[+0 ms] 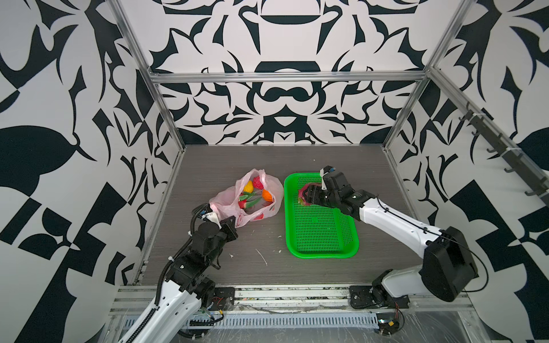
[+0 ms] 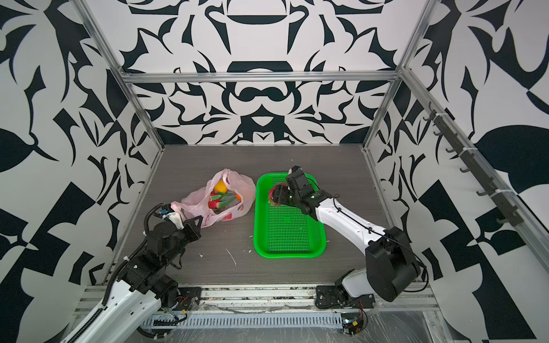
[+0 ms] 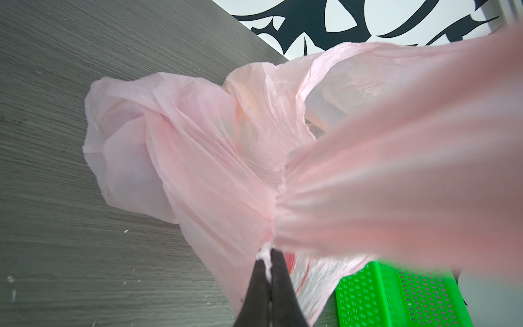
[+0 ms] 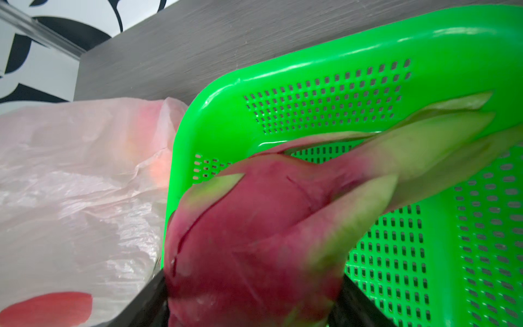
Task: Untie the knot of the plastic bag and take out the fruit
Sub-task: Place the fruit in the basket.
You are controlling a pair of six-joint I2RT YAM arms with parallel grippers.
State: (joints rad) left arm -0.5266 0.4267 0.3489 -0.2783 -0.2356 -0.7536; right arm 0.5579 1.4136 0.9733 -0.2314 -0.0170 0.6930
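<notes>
The pink plastic bag [image 1: 228, 202] [image 2: 193, 202] lies left of centre on the table with its mouth gaping open; no knot is in view. Inside show a yellow-orange ball [image 1: 248, 186], a bumpy red ball [image 1: 258, 182], an orange ball [image 1: 267, 195] and a dragon fruit [image 1: 249, 202]. My left gripper [image 1: 233, 222] [image 3: 267, 256] is shut on a pinch of the bag's near edge [image 3: 215, 175]. My right gripper [image 1: 307, 196] [image 4: 252, 300] is shut on a second magenta dragon fruit [image 4: 254, 226], held over the far-left corner of the green basket [image 1: 323, 254].
The green perforated basket [image 2: 288, 254] [image 4: 311, 70] stands right of the bag, nearly touching it. White scraps [image 1: 262, 257] lie on the grey table in front. Aluminium frame posts and patterned walls close in the back and both sides.
</notes>
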